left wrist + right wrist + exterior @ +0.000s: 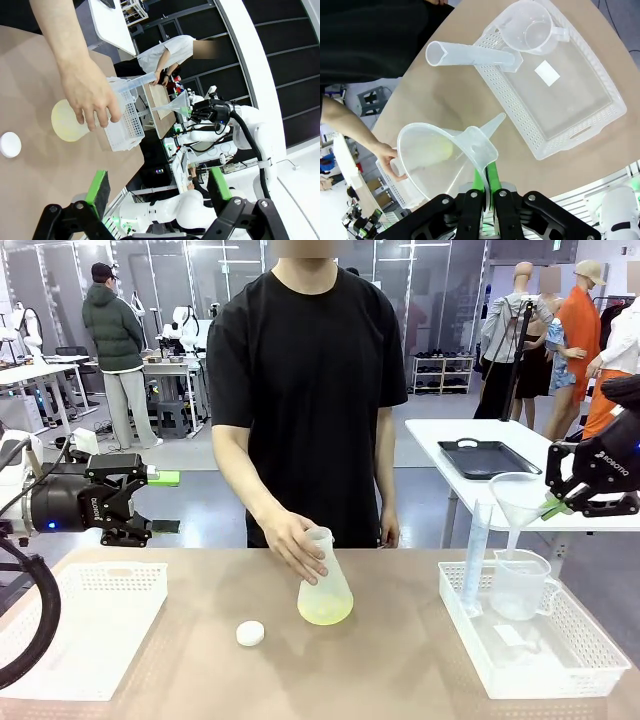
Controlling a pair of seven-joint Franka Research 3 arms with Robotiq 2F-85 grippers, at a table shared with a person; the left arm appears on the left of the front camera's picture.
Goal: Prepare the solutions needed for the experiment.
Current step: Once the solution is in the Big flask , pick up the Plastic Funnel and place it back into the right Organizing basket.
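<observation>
- Across the middle of the table (400,670), a person's hand (297,548) grips the neck of the flask (322,585). If you reach in now, you risk striking that hand.
- At your right, the basket (545,683) holds a jug (520,585) and a tall cylinder (475,555) standing at its inner edge. A low sweep could topple the cylinder.
- Your left gripper (165,502) hangs above the table's left side, fingers spread wide and empty.
- Your right gripper (553,506) pinches the funnel (518,502) by its rim, raised near the jug. So thin a hold could let it swing or slip.
- The solutions (325,614), a pale yellow pool, sit in the flask's bottom, and a knock would spill them.
- A small white cap (250,633) lies near the flask, easy to nudge away.
</observation>
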